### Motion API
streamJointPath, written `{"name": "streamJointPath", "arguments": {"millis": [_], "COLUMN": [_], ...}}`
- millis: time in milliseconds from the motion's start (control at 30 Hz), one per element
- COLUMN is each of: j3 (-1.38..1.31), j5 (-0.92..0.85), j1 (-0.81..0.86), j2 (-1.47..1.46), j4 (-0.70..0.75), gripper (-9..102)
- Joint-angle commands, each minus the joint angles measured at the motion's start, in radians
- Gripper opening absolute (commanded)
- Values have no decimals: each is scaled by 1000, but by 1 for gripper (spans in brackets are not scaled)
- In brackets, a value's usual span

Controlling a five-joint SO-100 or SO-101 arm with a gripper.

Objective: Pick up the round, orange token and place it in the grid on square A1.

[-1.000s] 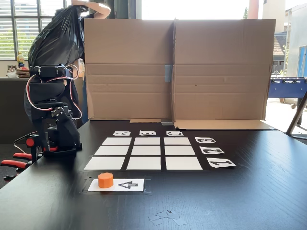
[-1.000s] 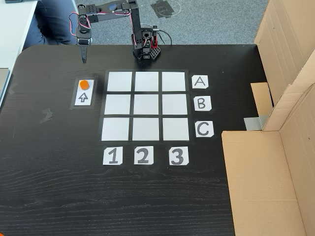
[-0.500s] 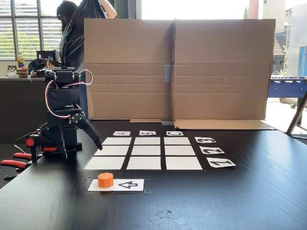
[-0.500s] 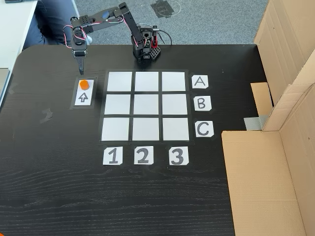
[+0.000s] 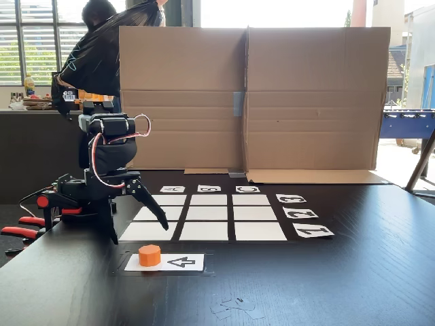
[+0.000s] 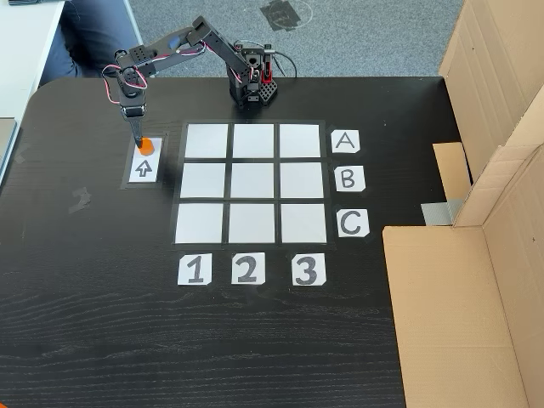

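The arm is reaching for the token, so this is the pick-up step. The tool hangs just above the token with its fingers spread wide. The token sits on the arrow card, beside the grid. Next, I think, the tool must drop straight down and pinch.

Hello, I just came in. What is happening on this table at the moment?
A small robot arm is reaching for the orange token, which sits on a white arrow card beside the grid. Its gripper is open and hangs over the token without holding it. All nine cells are bare, including square A1.
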Motion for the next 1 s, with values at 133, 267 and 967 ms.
{"name": "streamJointPath", "arguments": {"millis": [133, 267, 967], "j3": [-38, -38, -98], "j5": [14, 15, 17], "j1": [-44, -54, -77], "j2": [-14, -34, -147], "j4": [2, -3, -5], "gripper": [40, 40, 39]}}
